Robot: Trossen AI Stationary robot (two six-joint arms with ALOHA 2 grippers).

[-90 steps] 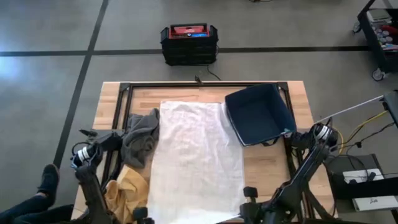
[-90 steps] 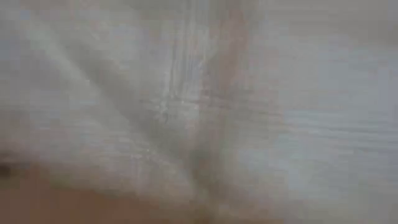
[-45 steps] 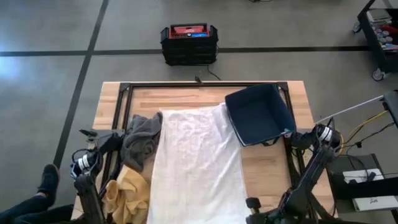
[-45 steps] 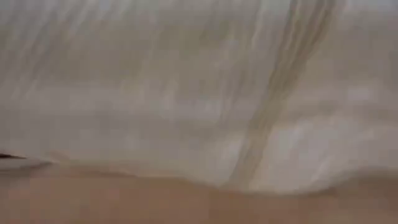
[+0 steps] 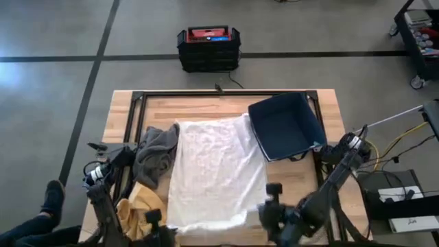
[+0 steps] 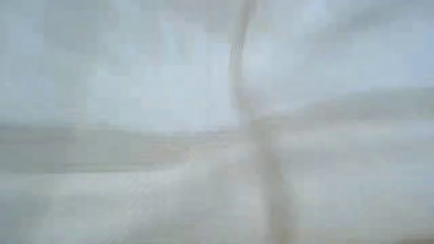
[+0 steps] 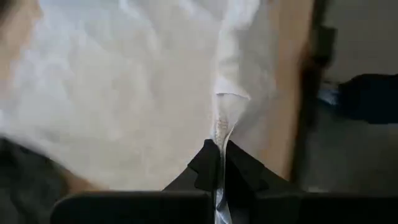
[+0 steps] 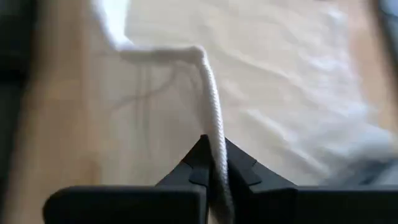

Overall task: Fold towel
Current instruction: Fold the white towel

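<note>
The towel (image 5: 218, 171) lies flat down the middle of the high view, between a grey cloth (image 5: 155, 151) at its left and a dark blue bin (image 5: 285, 125) at upper right, its near edge lifted off the table (image 5: 295, 178), apparently so that edge can be carried over for a fold. At the bottom of that view the left gripper (image 7: 220, 163) is pinched tight on one near corner. The right gripper (image 8: 214, 167) is likewise clamped on the other, each with only a thin ridge of cloth between its fingers.

Both arms are dark, slim, jointed tubes with silvery round caps at the elbow joints. The left gripper (image 7: 217, 163) and right gripper (image 8: 212, 163) have matte black, wedge-shaped fingers on a flat black crossbar.
</note>
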